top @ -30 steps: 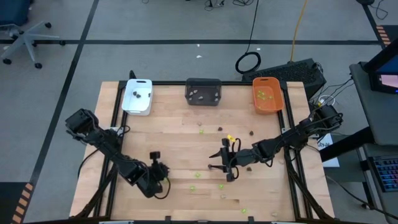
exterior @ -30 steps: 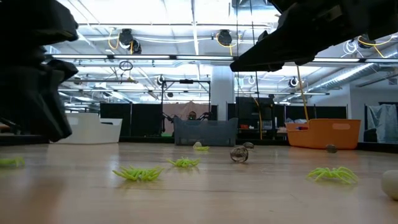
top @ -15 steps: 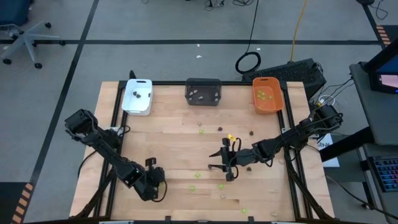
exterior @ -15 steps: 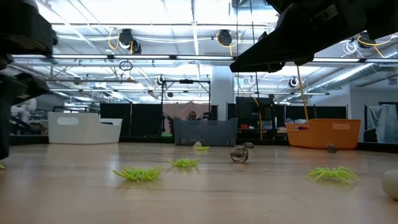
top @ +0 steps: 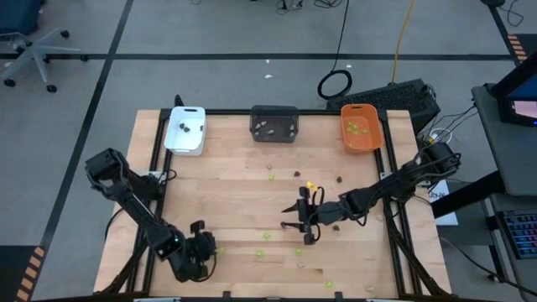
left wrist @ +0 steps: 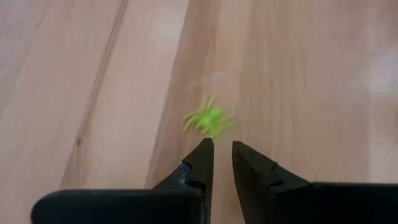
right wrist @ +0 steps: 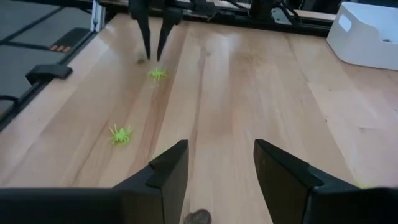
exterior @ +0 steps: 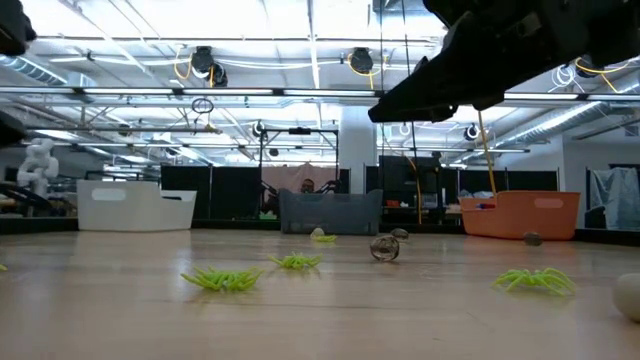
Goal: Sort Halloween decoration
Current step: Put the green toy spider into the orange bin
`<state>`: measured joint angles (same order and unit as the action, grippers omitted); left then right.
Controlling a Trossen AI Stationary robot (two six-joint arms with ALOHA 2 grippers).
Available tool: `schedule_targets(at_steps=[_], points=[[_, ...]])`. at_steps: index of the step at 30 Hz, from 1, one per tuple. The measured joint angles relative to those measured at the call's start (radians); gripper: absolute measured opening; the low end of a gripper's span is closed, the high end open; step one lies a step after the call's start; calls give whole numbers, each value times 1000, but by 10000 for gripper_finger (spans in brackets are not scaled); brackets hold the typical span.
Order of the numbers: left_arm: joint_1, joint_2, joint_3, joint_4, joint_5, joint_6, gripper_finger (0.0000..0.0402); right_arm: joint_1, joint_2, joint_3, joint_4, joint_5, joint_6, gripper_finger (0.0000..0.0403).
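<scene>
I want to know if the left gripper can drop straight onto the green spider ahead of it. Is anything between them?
Nothing: in the left wrist view only bare wood separates the left gripper from the green spider, just beyond its narrowly parted fingertips.

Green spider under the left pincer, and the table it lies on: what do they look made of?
Green spider: looks like moulded plastic or rubber, going by its uniform lime colour and thin legs; which one is unclear. Table: pale wood planks, with visible grain, seams between boards and a smooth matte finish.
</scene>
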<state>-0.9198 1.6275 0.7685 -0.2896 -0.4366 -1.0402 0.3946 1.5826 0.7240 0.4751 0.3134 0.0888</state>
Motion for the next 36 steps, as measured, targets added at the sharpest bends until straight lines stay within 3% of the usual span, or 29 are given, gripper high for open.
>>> schedule_targets(at_steps=[6,12,17,21,28,30,33,36], points=[[-18,33,1,57,-96,28,89,0,18,0,7,-1,7,169],[-18,78,1,67,-89,28,157,0,28,0,22,-2,0,169],[-19,114,3,75,-102,25,171,0,28,0,23,-2,-8,169],[-12,132,5,71,-104,25,144,0,28,0,23,-2,-22,169],[8,134,4,53,-103,32,18,0,28,0,24,-2,-24,169],[15,135,4,56,-105,48,9,0,28,-1,30,-2,-24,169],[11,120,0,76,-175,106,4,0,28,-1,70,-2,-22,169],[14,77,-4,97,-323,190,1,0,43,-1,203,-24,-9,169]])
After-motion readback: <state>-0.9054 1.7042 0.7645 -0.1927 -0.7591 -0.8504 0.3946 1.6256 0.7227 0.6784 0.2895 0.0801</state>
